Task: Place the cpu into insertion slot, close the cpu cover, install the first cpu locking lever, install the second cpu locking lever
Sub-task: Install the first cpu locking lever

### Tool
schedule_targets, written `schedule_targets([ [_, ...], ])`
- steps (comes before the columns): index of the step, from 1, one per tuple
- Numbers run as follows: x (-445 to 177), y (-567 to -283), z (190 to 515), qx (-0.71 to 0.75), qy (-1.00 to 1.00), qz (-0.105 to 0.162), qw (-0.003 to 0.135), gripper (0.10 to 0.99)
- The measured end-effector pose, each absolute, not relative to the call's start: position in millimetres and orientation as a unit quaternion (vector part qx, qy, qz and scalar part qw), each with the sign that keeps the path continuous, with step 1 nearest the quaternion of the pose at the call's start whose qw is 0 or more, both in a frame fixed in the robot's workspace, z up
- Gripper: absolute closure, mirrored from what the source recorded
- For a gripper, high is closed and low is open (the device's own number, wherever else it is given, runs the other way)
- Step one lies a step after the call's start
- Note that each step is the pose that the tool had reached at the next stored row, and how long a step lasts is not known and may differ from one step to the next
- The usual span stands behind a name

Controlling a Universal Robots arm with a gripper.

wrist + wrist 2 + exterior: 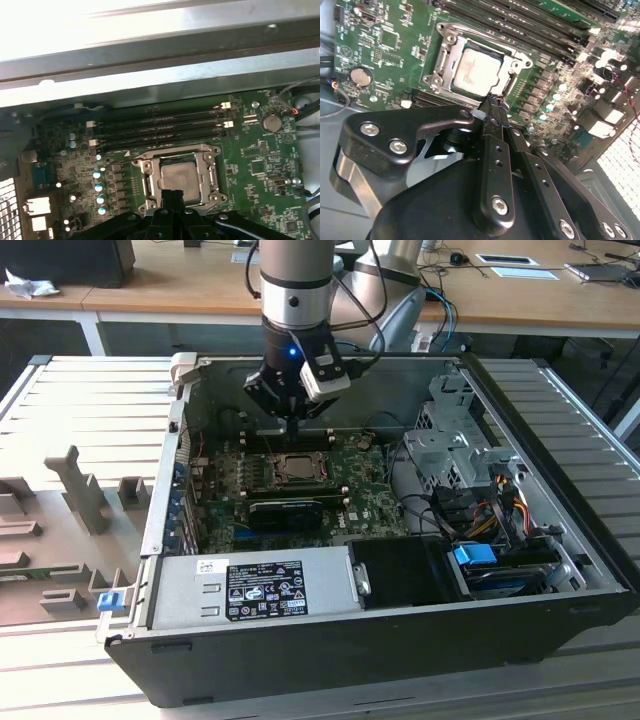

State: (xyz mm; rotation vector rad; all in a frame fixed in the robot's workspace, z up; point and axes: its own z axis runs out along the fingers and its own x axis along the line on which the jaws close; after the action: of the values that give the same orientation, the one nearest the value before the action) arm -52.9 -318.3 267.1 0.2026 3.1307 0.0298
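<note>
- The gripper (492, 100) hangs low inside the open case (400, 640). Its 2 black fingers are pinched together to a narrow tip, and I see nothing between them.
- The cpu (477, 70) lies flat in the insertion slot (275, 468), near the middle of the green board (260, 165). The cpu cover (444, 52) looks folded down around it, so its pale face shows through the window.
- In both wrist views the fingertip stands right at the edge of the cover, beside the cpu. I cannot tell if it touches metal.
- I cannot make out whether either locking lever is latched.
- Risk, as I judge it: a thin springy lever could slide off that smooth narrow tip and snap back. The tip could then skid onto the cpu face or the small parts just beside the slot.
- Pressing off-centre might rock the cover instead of seating it.
- Materials: the cpu is matte silvery-beige and square. The cover is thin, bright stamped steel. The board is glossy green, with long black memory slots (160, 125) on the far side.
</note>
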Motion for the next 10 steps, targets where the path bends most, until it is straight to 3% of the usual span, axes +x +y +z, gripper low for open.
schedule_targets([
  [10, -72.5, -318.3, 265.4, 0.059, 0.998, 0.011, 0.002, 0.980],
])
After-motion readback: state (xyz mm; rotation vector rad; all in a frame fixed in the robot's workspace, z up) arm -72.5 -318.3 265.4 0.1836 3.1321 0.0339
